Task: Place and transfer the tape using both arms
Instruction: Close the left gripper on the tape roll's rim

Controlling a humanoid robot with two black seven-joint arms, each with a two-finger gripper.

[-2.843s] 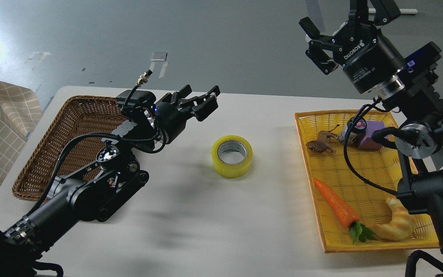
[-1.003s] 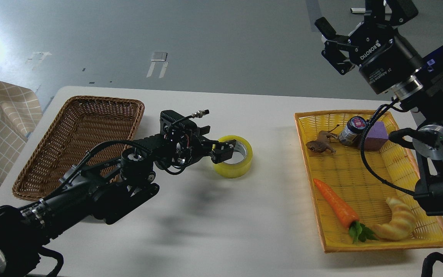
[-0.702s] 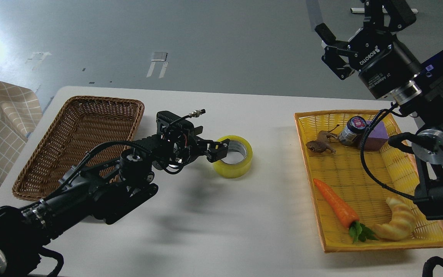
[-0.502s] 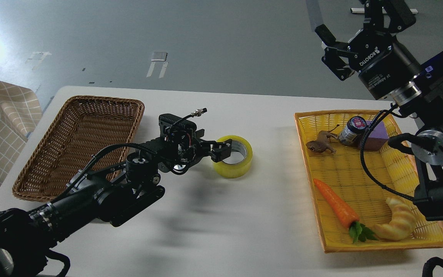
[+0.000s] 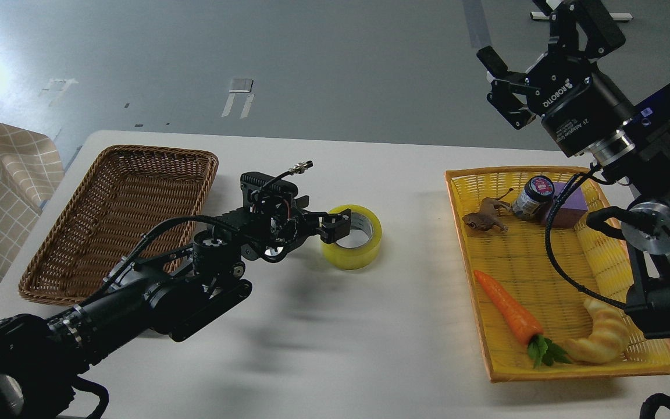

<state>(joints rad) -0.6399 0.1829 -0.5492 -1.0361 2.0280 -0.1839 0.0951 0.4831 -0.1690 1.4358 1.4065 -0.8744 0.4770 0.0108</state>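
Observation:
The tape [image 5: 364, 251], a yellow roll with a grey-white core, lies flat at the middle of the white table [image 5: 335, 349]. My left gripper [image 5: 335, 226] reaches in from the left, low over the table, and its fingers are closed on the roll's left wall, with one finger in the core. The roll rests on the table. My right gripper [image 5: 518, 32] is open and empty, raised high at the upper right, above the far end of the yellow tray and well away from the tape.
A brown wicker basket [image 5: 120, 198] stands at the left, behind my left arm. A yellow tray [image 5: 450, 192] at the right holds a toy animal [image 5: 483, 220], a small jar [image 5: 530, 198], a purple block [image 5: 572, 208], a carrot [image 5: 509, 311] and a croissant [image 5: 602, 337].
My left gripper has come down from above the basket's edge to the tape and closed on its left wall. My right gripper has drifted a little down and right. The tape has not moved.

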